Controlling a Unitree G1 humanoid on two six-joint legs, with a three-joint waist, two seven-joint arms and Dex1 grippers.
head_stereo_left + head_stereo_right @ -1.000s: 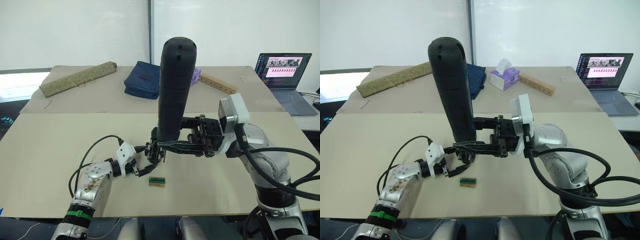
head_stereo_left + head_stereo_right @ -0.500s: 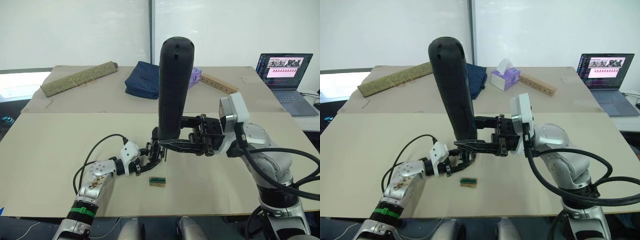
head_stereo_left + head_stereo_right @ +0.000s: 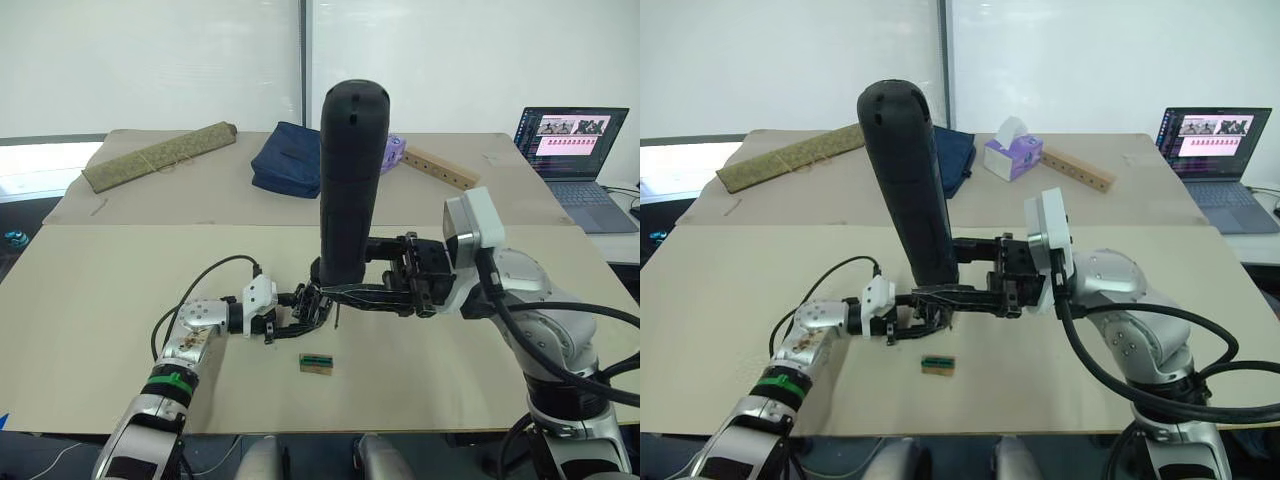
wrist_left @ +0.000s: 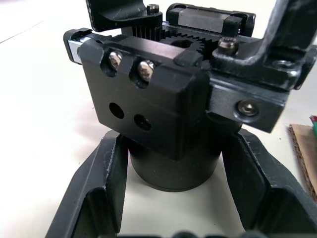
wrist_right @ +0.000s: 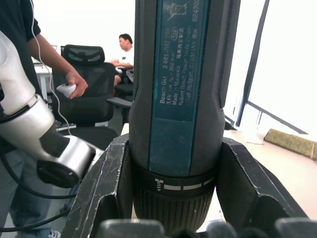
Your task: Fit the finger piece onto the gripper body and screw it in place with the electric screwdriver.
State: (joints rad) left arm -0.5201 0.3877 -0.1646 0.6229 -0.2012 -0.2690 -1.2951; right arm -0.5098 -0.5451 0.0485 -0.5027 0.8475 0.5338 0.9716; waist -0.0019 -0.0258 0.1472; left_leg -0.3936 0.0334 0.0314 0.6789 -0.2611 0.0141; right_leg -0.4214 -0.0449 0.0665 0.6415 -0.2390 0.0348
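Cardboard-and-green block (image 3: 315, 364) lies nearest on the table (image 3: 90, 300). Behind it, the left gripper (image 3: 290, 318), still in about the same place as before, pinches the gripper body (image 4: 168, 124). The right gripper (image 5: 173, 198) clamps the upright electric screwdriver (image 3: 350, 180) directly above.

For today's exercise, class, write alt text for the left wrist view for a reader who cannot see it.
The left gripper clamps the round base of the gripper body, a chunky black block with two silver screws and two empty holes on its face. Gear teeth show on top of the block, and it stands on a pale table.
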